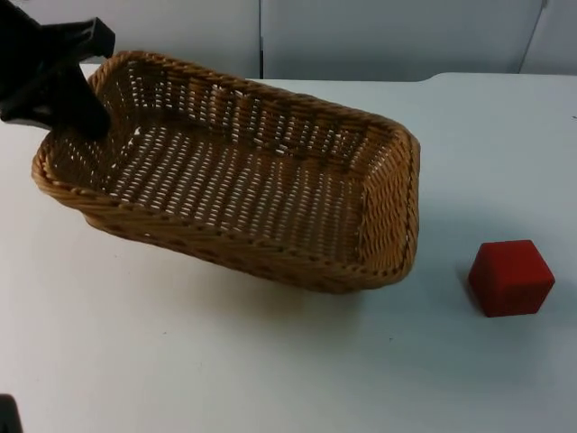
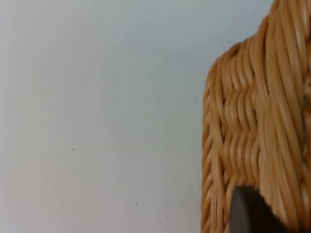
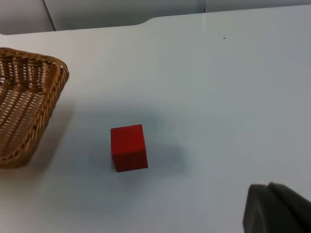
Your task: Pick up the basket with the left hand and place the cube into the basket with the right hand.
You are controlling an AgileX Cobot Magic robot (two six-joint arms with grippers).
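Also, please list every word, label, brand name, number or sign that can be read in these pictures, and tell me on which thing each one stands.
There is no readable text.
The wicker basket, held at its rim by the left gripper, is plain weave with no tag.
The red cube shows blank faces.
The white table carries no marking.

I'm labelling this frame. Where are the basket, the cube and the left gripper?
basket [image 1: 397, 194]: top view, on its woven end wall.
cube [image 1: 510, 277]: top view, middle of the red block.
left gripper [image 1: 86, 117]: top view, at the basket's rim.
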